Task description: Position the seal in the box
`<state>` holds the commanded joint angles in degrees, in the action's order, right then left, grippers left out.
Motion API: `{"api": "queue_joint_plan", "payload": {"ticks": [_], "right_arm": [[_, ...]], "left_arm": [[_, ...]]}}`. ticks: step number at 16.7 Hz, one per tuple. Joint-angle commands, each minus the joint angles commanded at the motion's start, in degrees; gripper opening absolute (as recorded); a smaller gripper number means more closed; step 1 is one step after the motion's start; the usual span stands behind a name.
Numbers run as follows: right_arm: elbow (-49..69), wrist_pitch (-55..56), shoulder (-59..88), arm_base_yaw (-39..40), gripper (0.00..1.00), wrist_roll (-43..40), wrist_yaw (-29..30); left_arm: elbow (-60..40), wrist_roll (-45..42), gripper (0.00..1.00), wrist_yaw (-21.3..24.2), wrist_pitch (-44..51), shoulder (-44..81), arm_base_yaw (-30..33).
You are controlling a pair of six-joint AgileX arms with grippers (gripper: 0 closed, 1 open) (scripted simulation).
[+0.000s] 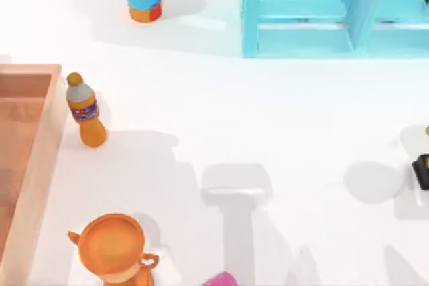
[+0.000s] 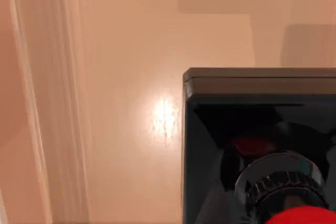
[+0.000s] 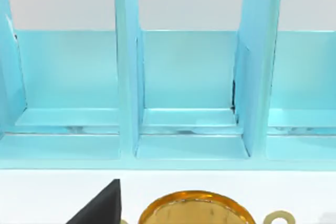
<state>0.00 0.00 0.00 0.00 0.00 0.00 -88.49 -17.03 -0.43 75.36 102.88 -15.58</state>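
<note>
Jaws of either gripper are out of sight, so I cannot tell how they stand. From the left wrist view, the small stamp with black square block base and glossy red knob (image 2: 260, 145) sits over the salmon-orange floor of the large open box (image 1: 41, 145), at the table's left edge beside an orange plastic bottle (image 1: 85, 109). The right wrist faces a cyan shelf unit (image 3: 173, 93).
</note>
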Motion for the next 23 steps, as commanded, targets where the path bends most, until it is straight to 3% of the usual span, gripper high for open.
{"api": "queue_joint_plan", "payload": {"ticks": [4, 8, 21, 23], "right_arm": [[0.0, 0.0, 0.0, 0.0, 1.0, 0.0, 0.0], [0.0, 0.0, 0.0, 0.0, 1.0, 0.0, 0.0], [0.0, 0.0, 0.0, 0.0, 1.0, 0.0, 0.0], [0.0, 0.0, 0.0, 0.0, 1.0, 0.0, 0.0]], "left_arm": [[6.4, -0.1, 0.0, 0.1, -6.3, 0.2, -0.2], [6.6, -0.2, 0.0, 0.1, -6.5, 0.2, -0.3], [6.6, -0.2, 0.98, 0.1, -6.5, 0.2, -0.3], [6.6, -0.2, 1.0, 0.1, -6.5, 0.2, -0.3]]}}
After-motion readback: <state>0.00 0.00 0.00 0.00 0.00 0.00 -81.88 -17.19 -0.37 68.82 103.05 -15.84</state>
